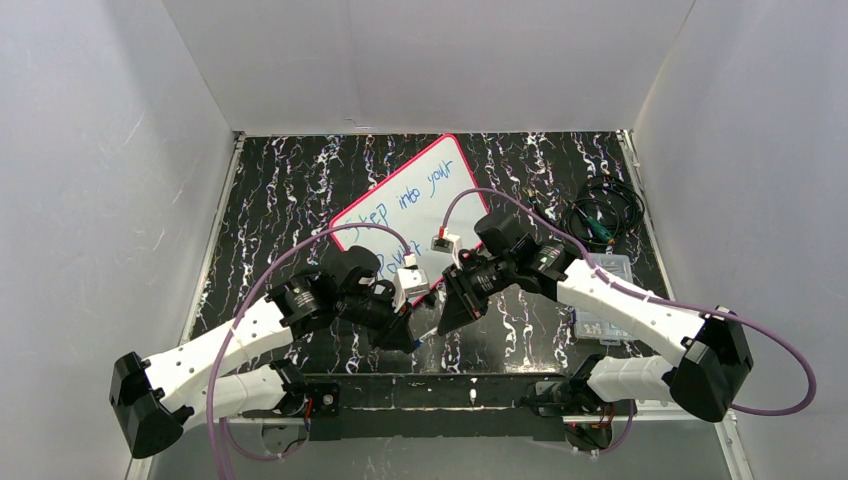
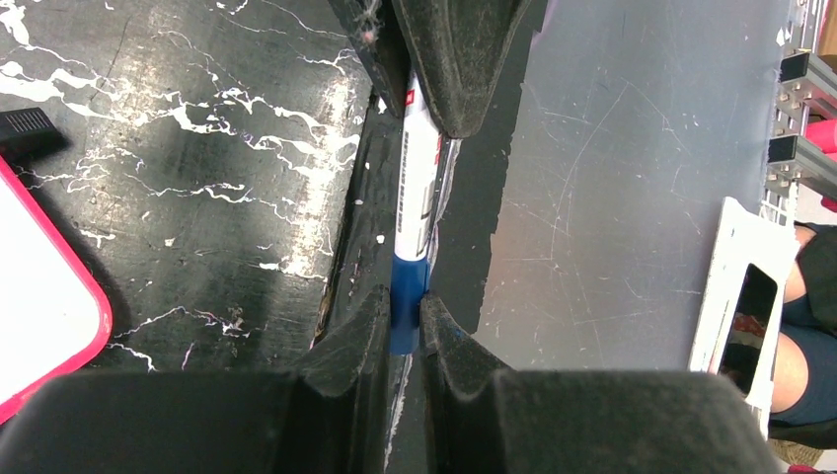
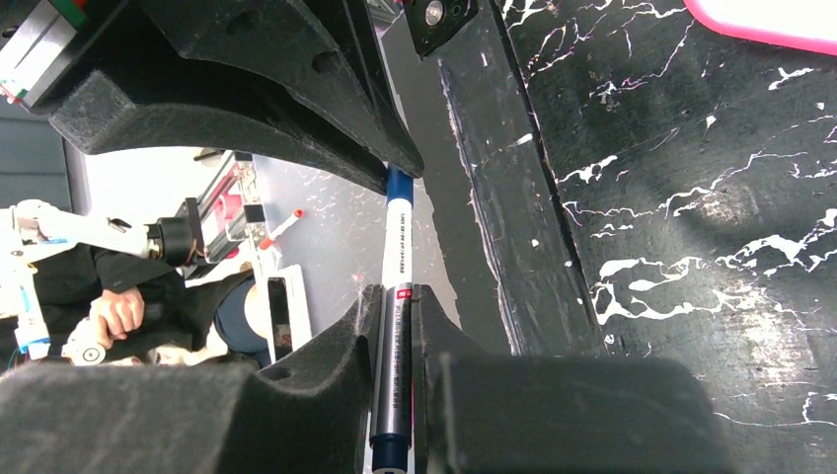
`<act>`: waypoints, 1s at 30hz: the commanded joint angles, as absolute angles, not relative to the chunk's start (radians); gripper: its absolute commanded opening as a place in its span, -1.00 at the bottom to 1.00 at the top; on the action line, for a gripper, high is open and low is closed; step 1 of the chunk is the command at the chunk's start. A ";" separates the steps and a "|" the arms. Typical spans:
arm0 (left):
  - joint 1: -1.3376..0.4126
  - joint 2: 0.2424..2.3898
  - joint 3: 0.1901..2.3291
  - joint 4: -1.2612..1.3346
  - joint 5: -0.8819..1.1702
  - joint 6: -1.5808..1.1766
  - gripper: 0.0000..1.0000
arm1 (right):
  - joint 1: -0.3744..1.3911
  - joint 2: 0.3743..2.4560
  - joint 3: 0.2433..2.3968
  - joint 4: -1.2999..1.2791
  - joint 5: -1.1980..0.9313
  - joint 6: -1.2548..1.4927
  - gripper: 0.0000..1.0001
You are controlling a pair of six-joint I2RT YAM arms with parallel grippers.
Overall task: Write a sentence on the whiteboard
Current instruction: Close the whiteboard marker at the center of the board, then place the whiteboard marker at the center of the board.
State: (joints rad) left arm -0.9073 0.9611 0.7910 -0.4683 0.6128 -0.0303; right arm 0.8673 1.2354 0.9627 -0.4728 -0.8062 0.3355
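**Black tabletop, marker pinched between both grippers**

Black marbled tabletop (image 1: pixel 290 190) carries the whiteboard (image 1: pixel 440 175) at mid-rear, flat and skewed, with the sentence (image 1: pixel 420 195) on it in blue. You hold the marker (image 2: pixel 417 188) off the board, over the near edge. Your left gripper (image 2: pixel 405 311) is closed narrow on its blue end, and your right gripper (image 3: pixel 397 301) is clamped on the white barrel. It looks light, stiff and smooth, so grip the barrel squarely or it may twist. A clear box (image 1: pixel 603 285) sits at the right; you cannot tell its contents.
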 commanded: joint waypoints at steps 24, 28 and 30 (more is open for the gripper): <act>-0.869 0.899 0.984 -0.468 0.200 -0.180 0.81 | 0.743 1.220 0.756 -0.399 -0.393 0.361 -0.91; -0.754 0.938 1.062 -0.499 0.224 -0.214 0.90 | 0.716 1.237 0.735 -0.377 -0.296 0.377 -0.38; -0.655 0.953 1.081 -0.484 0.281 -0.244 0.90 | 0.705 1.238 0.730 -0.366 -0.252 0.383 -0.11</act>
State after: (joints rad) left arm -0.7944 0.9298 1.0183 -0.4583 0.2466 -0.1795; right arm 0.7300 1.2350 0.7422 -0.4255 -0.3630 0.3698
